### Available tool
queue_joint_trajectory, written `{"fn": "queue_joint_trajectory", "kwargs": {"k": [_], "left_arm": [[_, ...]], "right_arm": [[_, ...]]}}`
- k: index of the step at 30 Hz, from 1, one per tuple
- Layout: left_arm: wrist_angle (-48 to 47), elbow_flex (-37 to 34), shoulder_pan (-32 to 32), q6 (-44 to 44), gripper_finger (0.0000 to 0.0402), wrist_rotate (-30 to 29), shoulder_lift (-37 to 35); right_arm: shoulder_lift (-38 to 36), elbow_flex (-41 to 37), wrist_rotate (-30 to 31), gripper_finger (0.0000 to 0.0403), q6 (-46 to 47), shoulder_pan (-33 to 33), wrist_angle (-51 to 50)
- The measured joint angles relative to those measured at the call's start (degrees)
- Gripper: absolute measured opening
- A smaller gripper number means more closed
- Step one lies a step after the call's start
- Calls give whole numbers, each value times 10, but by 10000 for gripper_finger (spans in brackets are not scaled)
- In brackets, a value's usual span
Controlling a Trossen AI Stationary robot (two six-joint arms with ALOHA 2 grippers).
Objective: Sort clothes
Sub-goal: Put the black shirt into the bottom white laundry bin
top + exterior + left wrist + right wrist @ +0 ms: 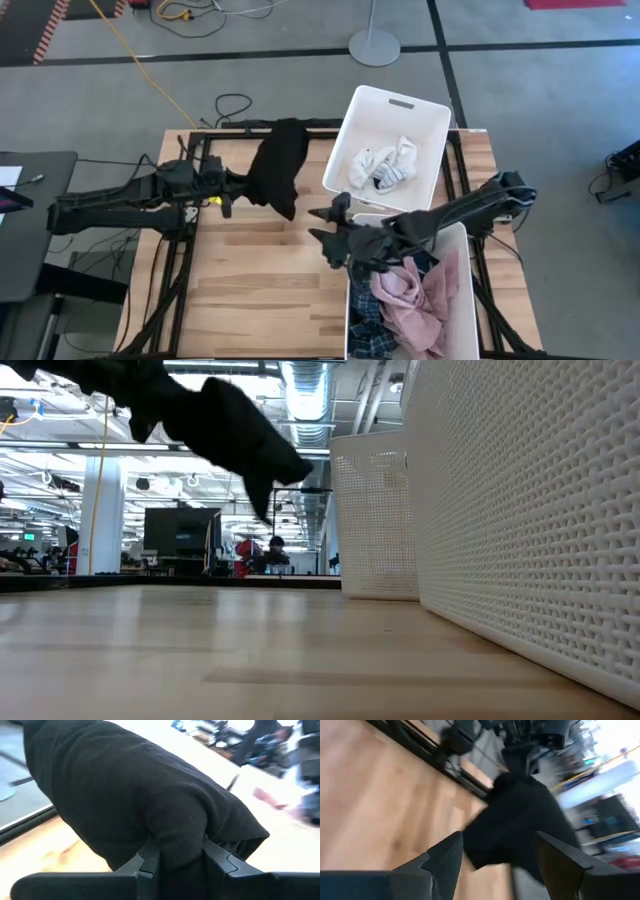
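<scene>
A wooden table [250, 270] sits on a black frame over grey floor, with an open workshop hall showing beyond it in the low view. Two white bins stand on the table's 3 o'clock side: the far bin [432, 120] toward 1 o'clock, the near bin [468, 300] toward 5 o'clock, their ends close together.

My left gripper [232, 190] reaches in from 9 o'clock and is clamped on the black piece [278, 165]. In the left wrist view both fingers [147, 862] pinch a bunched fold of that cloth [135, 795], which fills most of that picture. From above, the black piece hangs off the gripper toward 3 o'clock, spreading over the table's 12 o'clock edge just beside the far bin. In the low view it [215, 420] hangs clear of the tabletop.

My right gripper [325, 225] stretches from 3 o'clock across the near bin's far end and hovers over bare wood at the table's centre. Its fingers [442, 862] stand spread apart with nothing between them; the black piece [520, 825] hangs beyond them.

The socks [385, 165], white and striped, lie in the far bin. In the near bin the pink piece [415, 300] lies on top, and the plaid shirt [368, 325] shows at its 9 o'clock side.
</scene>
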Motion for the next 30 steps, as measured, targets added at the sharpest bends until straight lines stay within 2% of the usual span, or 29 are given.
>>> {"fn": "queue_joint_trajectory", "kwargs": {"k": [6, 13, 18, 22, 30], "left_arm": [[38, 0, -23, -15, 76, 45, 2], [85, 0, -61, -21, 76, 80, 22], [103, 1, -87, -12, 76, 83, 58], [129, 1, -99, -6, 76, 107, 93], [149, 1, -104, 5, 76, 112, 118]], "right_arm": [[45, 0, 75, 258, -176, -2, 118], [74, 0, 81, 258, -293, -20, 229], [74, 0, 32, 258, -296, -40, 237], [74, 0, -6, 264, -291, -48, 236], [74, 0, -25, 311, -232, -53, 207]]}}
